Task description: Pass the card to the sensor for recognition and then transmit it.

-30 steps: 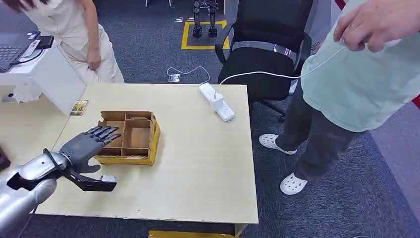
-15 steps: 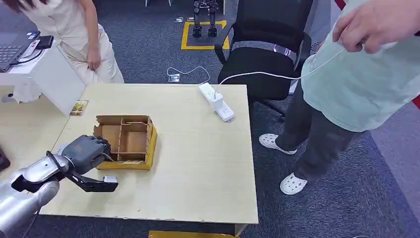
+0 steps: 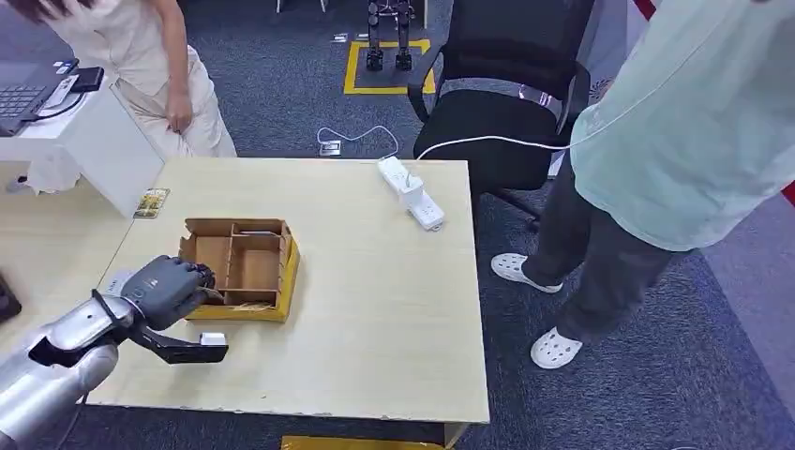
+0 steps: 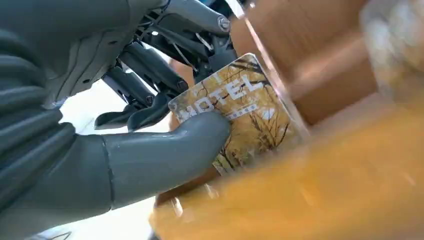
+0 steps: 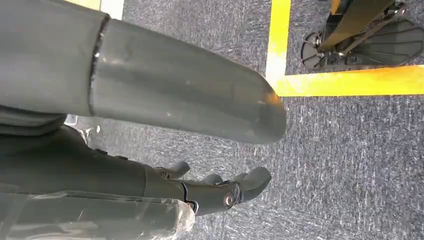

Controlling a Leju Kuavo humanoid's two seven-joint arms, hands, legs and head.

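Lettering on the card (image 4: 240, 112) reads "HOTEL" in pale capitals, over a yellow and brown picture of thin branches; one smaller line under it is too blurred to read. In the left wrist view the left hand (image 4: 150, 120) pinches this card, with the thick grey thumb pressed on its printed face and the darker fingers (image 4: 145, 65) behind it. The card is held at the near left corner of the wooden divided box (image 3: 239, 267), whose walls appear brown and out of focus right beside it. In the head view the same hand (image 3: 167, 289) is curled at that corner of the box, which stands on the light tabletop (image 3: 375, 309). A white power strip (image 3: 411, 194) with a white cable lies at the far edge of the tabletop, well apart from the box. A second small card (image 3: 150, 202) lies on the far left corner. A black office chair (image 3: 497, 103) stands behind the tabletop, one person in a pale green shirt (image 3: 684, 141) stands at the right, and another person (image 3: 150, 66) at the far left. The right hand (image 5: 220, 192) hangs over grey carpet with yellow floor tape (image 5: 350, 80); its fingers look loosely spread and hold nothing, probably.
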